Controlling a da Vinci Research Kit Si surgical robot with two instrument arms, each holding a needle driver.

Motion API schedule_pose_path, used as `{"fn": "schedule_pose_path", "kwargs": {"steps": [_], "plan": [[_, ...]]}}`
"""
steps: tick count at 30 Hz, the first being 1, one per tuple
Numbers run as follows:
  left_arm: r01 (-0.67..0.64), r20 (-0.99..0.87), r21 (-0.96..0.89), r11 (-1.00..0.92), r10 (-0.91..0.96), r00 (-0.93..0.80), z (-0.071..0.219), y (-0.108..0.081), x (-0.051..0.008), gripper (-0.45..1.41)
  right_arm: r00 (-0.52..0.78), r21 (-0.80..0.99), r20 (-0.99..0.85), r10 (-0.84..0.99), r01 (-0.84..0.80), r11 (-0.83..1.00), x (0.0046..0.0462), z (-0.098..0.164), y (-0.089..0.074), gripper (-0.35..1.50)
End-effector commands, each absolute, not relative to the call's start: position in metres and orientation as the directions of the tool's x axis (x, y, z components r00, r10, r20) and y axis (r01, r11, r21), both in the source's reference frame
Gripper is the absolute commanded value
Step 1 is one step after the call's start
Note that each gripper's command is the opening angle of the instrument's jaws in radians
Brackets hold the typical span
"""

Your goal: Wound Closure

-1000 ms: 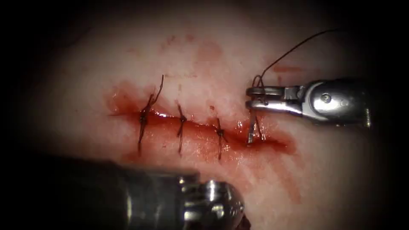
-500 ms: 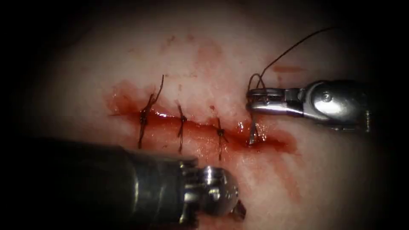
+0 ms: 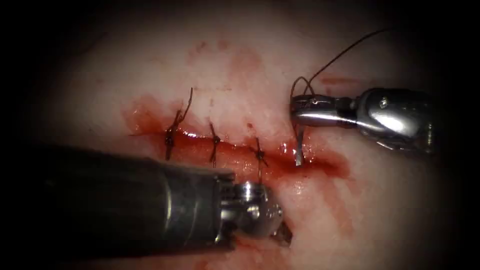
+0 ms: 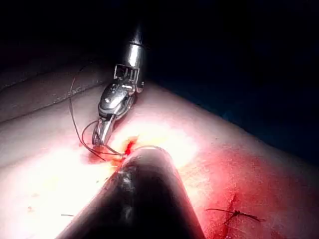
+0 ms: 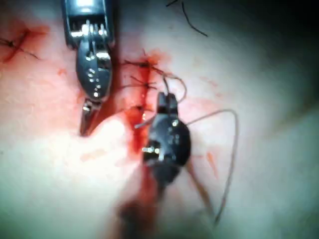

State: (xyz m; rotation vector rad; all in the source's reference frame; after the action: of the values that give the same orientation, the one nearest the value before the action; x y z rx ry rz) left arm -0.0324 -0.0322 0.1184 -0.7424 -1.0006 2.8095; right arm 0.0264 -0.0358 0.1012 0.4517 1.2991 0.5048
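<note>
Tissue (image 3: pixel 240 65) lies under the light with its cut (image 3: pixel 235 155) running across, three stitches (image 3: pixel 214 142) tied over it and red fluid (image 3: pixel 310 195) smeared below. Above the cut's right end the right gripper (image 3: pixel 295 110) is clamped on the needle (image 3: pixel 299 147) near its upper end; the needle hangs down from the jaws with its tip at the cut's edge, though I cannot tell if it sits in the tissue. Thread (image 3: pixel 340 55) loops at those jaws and trails up to the right. The left gripper (image 5: pixel 85 124) sits below the cut by the third stitch, jaws together on nothing, tip touching the tissue.
</note>
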Motion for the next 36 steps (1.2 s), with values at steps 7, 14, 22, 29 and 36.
{"fn": "schedule_pose_path", "kwargs": {"steps": [7,14,22,29,36], "plan": [[0.096,-0.427,-0.608,-0.788,0.223,-0.876,0.1186,-0.032,-0.0327,-0.42,0.19,0.655,-0.727,0.66,-0.099,0.749,0.0271,0.1027,-0.0369,-0.35],[0.097,-0.432,-0.608,-0.788,0.226,-0.873,0.1186,-0.0319,-0.0327,-0.42,0.188,0.72,-0.662,0.725,-0.107,0.685,0.027,0.1028,-0.0372,-0.35],[0.096,-0.436,-0.605,-0.79,0.229,-0.87,0.1188,-0.0317,-0.0327,-0.43,0.186,0.77,-0.604,0.775,-0.114,0.628,0.0271,0.1026,-0.0374,-0.35],[0.095,-0.443,-0.601,-0.794,0.231,-0.866,0.1193,-0.0314,-0.0324,-0.45,0.185,0.816,-0.546,0.817,-0.105,0.569,0.0271,0.1026,-0.0378,-0.35],[0.093,-0.446,-0.597,-0.797,0.232,-0.865,0.1195,-0.0312,-0.0323,-0.45,0.19,0.838,-0.514,0.837,-0.098,0.537,0.0272,0.1025,-0.0383,-0.35]]}}
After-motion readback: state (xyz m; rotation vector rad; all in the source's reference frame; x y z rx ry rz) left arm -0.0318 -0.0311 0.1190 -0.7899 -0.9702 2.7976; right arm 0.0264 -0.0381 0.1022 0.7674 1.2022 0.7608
